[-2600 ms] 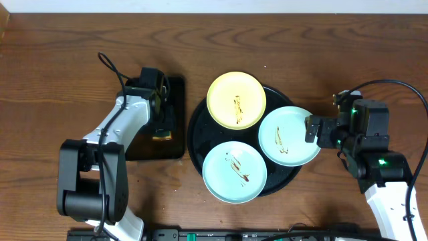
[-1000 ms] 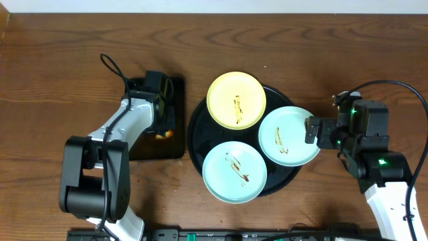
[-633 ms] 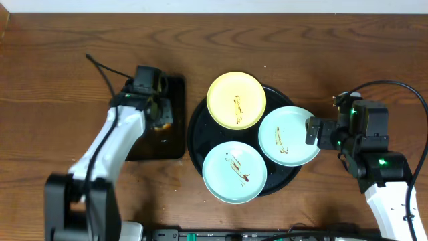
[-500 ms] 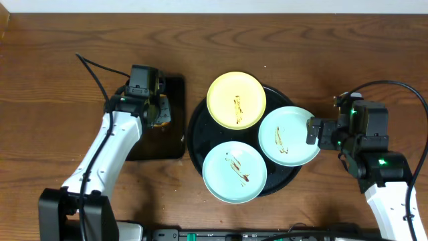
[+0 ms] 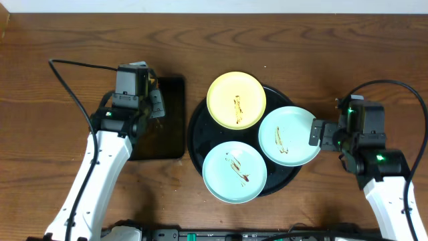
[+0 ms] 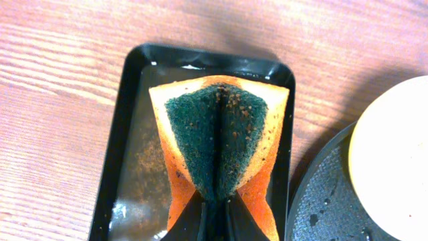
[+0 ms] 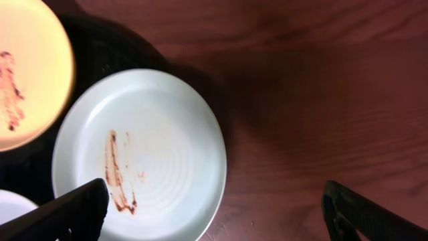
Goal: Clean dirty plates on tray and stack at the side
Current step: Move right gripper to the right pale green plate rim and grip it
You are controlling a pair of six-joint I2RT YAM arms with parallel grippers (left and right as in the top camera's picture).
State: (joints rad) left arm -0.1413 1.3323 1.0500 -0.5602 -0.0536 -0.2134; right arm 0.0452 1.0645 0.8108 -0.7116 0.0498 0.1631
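At left, left gripper [image 6: 214, 204] pinched tight on folded orange-green sponge [image 6: 217, 130] above small rectangular tray [image 6: 124, 140]; right gripper [image 7: 215, 213] spread wide, holding nothing, at right rim of right mint plate [image 5: 289, 136]; yellow plate [image 5: 236, 100] far, second mint plate [image 5: 235, 171] near; all three brown-streaked, on round black tray [image 5: 198, 130].

From overhead, the left claw [image 5: 155, 108] hides the sponge [image 6: 217, 140] almost wholly. The left wrist view cuts the yellow plate [image 6: 394, 161] at its right edge. In the right wrist view one mint plate [image 7: 8, 204] shows only as a sliver in the bottom left corner.
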